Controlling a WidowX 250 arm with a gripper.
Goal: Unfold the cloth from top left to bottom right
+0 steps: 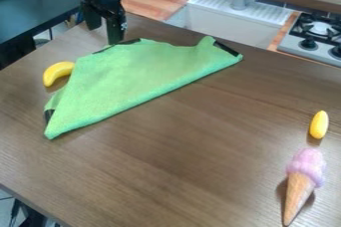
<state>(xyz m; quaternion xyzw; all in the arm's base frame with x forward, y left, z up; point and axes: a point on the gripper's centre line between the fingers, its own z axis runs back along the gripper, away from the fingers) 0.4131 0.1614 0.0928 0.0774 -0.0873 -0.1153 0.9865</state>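
Cloth [133, 74] lies with its far edge just beside the open jaws.

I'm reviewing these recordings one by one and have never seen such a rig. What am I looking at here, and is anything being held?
There is one picture, from a fixed camera looking down at a slant. The black machine at the upper left is a robot arm; its gripper, fingers apart, hangs by the far edge of a folded green cloth. I see nothing held between them. On the brown table also lie a banana beside the cloth, and, at right, a small yellow oblong thing and an ice cream cone.
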